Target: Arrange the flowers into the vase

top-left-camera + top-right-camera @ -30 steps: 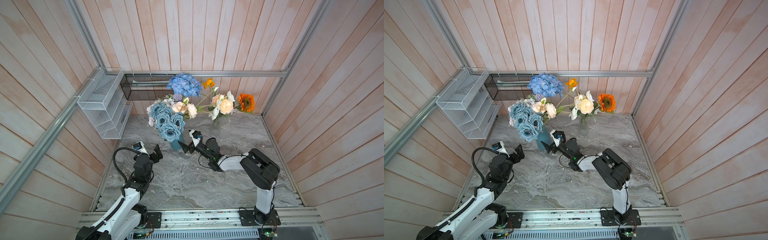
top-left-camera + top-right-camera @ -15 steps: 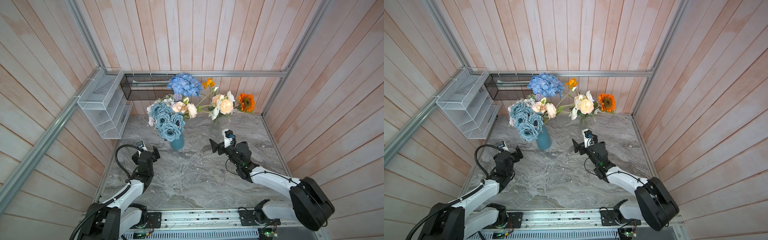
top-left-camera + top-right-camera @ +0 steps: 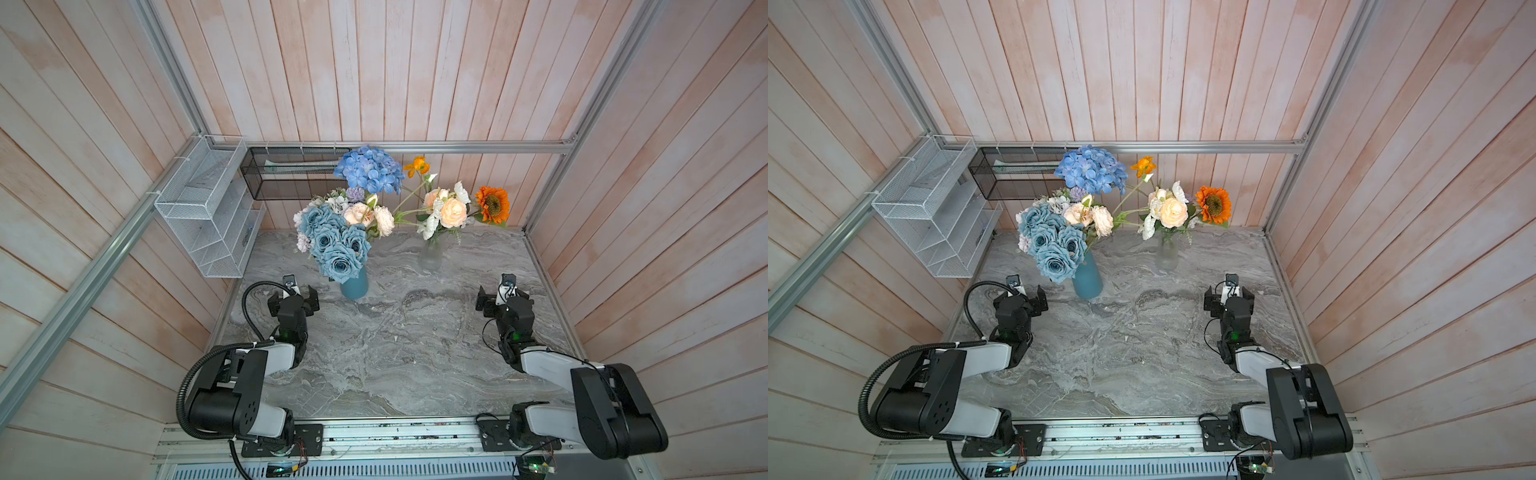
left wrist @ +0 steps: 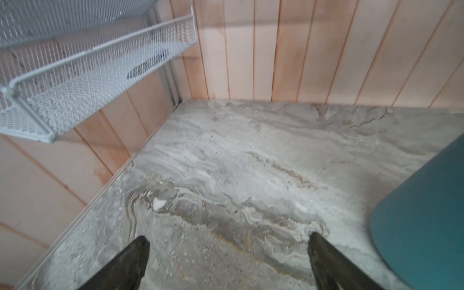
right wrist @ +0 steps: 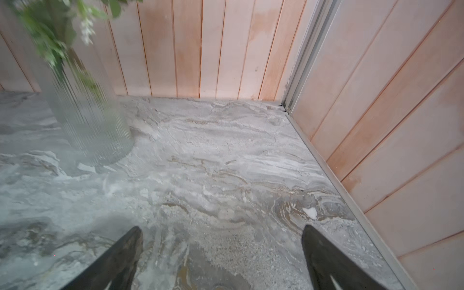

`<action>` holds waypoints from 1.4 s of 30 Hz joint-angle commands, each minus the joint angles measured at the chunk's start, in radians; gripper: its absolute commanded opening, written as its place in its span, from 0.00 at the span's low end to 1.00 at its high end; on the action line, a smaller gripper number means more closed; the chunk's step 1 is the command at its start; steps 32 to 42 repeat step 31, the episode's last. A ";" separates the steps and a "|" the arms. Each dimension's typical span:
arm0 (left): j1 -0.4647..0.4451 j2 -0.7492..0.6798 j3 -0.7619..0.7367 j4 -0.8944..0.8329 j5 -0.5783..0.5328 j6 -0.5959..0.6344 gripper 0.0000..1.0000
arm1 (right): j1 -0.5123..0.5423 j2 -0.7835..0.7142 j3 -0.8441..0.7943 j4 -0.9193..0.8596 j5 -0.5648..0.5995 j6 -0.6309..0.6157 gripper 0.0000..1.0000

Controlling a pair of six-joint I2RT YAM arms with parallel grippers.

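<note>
Item 1. Left gripper [image 3: 293, 296], lower left of centre in a top view: jaws spread wide, holding nothing, only bare marble tabletop [image 3: 395, 340] between them.

Item 2. Right gripper [image 3: 503, 297], lower right of centre: likewise wide open and empty.

Item 3. Teal vase [image 3: 354, 286], centre of frame, near the left gripper and apart from it; dusty-blue roses [image 3: 336, 245] lean out over its near side.

Item 4. Glass vase [image 3: 431, 257], ribbed, a little above and right of centre, well apart from the right gripper.

Item 5. The flowers [image 3: 369, 169], upper centre: every stem I can see stands in one vase or the other (none lies loose on the marble).

Item 6. White mesh rack [image 3: 199, 208] and black mesh basket [image 3: 291, 178], upper left.

Handling note: the arranging looks finished. Any parking move should keep low and swing away from the teal vase; the overhanging roses would catch an open finger easily.
</note>
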 commanded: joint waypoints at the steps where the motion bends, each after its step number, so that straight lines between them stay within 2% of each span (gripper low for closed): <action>1: 0.043 0.043 -0.033 0.177 0.124 0.019 1.00 | -0.035 0.078 -0.041 0.302 -0.067 -0.037 0.98; 3: 0.051 0.024 -0.036 0.144 0.173 0.018 1.00 | -0.080 0.110 -0.004 0.237 -0.138 -0.011 0.98; 7: 0.090 0.065 -0.112 0.321 0.267 0.002 1.00 | -0.172 0.144 -0.036 0.298 -0.232 0.069 0.98; 8: 0.094 0.099 -0.123 0.394 0.265 0.006 1.00 | -0.170 0.163 -0.058 0.367 -0.245 0.070 0.97; 9: 0.094 0.077 -0.111 0.322 0.269 0.002 1.00 | -0.170 0.189 -0.071 0.436 -0.261 0.061 0.97; 10: 0.094 0.056 -0.093 0.261 0.274 -0.001 1.00 | -0.171 0.198 -0.076 0.462 -0.261 0.065 0.97; 12: 0.094 0.089 -0.111 0.349 0.268 0.003 1.00 | -0.170 0.173 -0.053 0.377 -0.253 0.055 0.98; 13: 0.094 0.079 -0.103 0.312 0.268 0.003 1.00 | -0.164 0.158 -0.039 0.322 -0.232 0.058 0.98; 14: 0.095 0.066 -0.095 0.276 0.271 0.002 1.00 | -0.161 0.158 -0.041 0.323 -0.225 0.057 0.98; 42: 0.094 0.071 -0.096 0.288 0.269 0.002 1.00 | -0.158 0.158 -0.041 0.328 -0.220 0.056 0.98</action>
